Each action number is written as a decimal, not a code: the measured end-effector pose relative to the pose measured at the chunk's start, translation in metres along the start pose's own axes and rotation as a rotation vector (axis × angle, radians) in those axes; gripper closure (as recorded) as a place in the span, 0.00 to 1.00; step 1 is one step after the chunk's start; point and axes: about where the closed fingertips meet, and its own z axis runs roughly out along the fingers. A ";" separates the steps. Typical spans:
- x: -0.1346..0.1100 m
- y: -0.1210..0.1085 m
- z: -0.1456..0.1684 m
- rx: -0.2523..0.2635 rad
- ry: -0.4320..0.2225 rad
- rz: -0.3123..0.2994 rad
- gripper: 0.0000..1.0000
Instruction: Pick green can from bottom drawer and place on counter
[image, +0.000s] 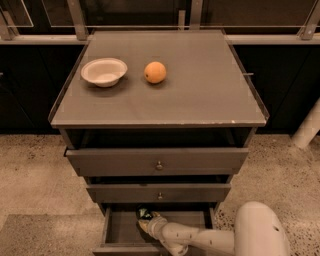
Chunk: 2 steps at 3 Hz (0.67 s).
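The green can lies in the open bottom drawer, near its back, just under the middle drawer's front. My white arm reaches in from the lower right, and my gripper is right at the can, touching or nearly touching it. The counter is the flat grey-brown top of the cabinet, above all three drawers.
A white bowl sits on the counter's left and an orange near its middle. The top drawer and the middle drawer are pulled out slightly above my arm. Speckled floor surrounds the cabinet.
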 end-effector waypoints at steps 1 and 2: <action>0.000 0.000 0.000 0.000 0.000 0.000 0.87; 0.000 0.000 0.000 0.000 0.000 0.000 1.00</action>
